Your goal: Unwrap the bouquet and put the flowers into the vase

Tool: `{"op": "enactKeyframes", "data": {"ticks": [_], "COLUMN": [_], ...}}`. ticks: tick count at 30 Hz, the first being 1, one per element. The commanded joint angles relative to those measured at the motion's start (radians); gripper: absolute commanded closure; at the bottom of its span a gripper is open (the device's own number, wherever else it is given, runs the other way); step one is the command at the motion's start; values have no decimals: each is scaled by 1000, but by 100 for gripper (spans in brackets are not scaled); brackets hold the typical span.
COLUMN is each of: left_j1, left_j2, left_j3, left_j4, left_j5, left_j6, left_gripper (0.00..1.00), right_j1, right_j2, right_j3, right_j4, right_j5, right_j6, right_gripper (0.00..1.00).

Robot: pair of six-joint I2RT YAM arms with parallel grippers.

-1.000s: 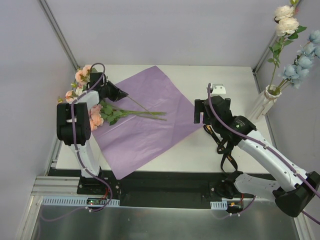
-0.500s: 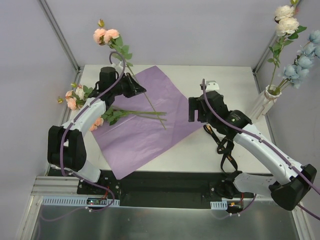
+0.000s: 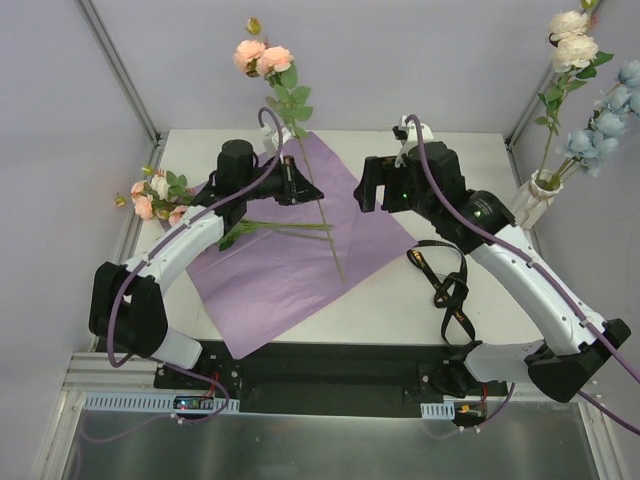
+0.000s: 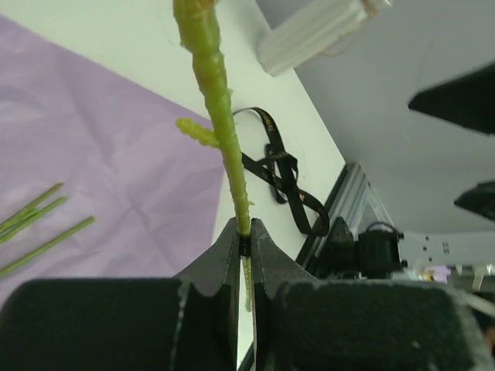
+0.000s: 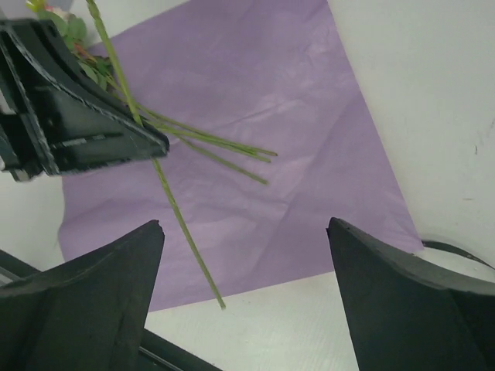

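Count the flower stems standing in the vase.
2: the cream-white rose stem rises tallest; the pale blue cluster stem leans right. Both sit in the vase at far right; the frame edge may hide others.

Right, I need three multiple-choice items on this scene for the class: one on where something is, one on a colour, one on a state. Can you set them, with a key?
1. Where does the vase stand?
A at the table's right edge
B at its middle
C at its left edge

2. What colour is the paper sheet spread on the table?
A green
B purple
C yellow

3. How is the left hand?
A open and empty
B shut on nothing
C shut on a flower stem

Answers:
1 A, the top view shows it at the right edge.
2 B, the top and right wrist views both show purple.
3 C, the left wrist view shows it clamped on the green stem.
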Motion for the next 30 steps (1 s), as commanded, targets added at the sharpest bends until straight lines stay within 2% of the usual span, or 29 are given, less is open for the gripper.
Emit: {"op": "enactKeyframes", "data": {"ticks": [1,5,13,19,24,30], "left_j1": [-82,-149,-241,-289,-303,-326], "left_j2": [-58,-57,-48,-15,-25,-22], "left_j3": [21,30,44,61,56,64], "left_j4": [108,107,66,10,-16,-37], "left_j5": [140,191,197,183,162,157], "left_j6": [90,126,178,255,290,310], "left_gripper": [100,100,100,100,100,100], "right_j1": [-32,-35,-35,-35,-39,-41], "right_j2": [14,18,20,51,48,28], "right_j3": [96,110,73,121,146,103], "right_j4": [10,19,75,47,-5,18], "right_j5": [-155,-222,-330,-342,-258,-258], "right_j6": [0,-35,-41,-66,-100,-84], "right_gripper": [13,21,38,45,52,57]}}
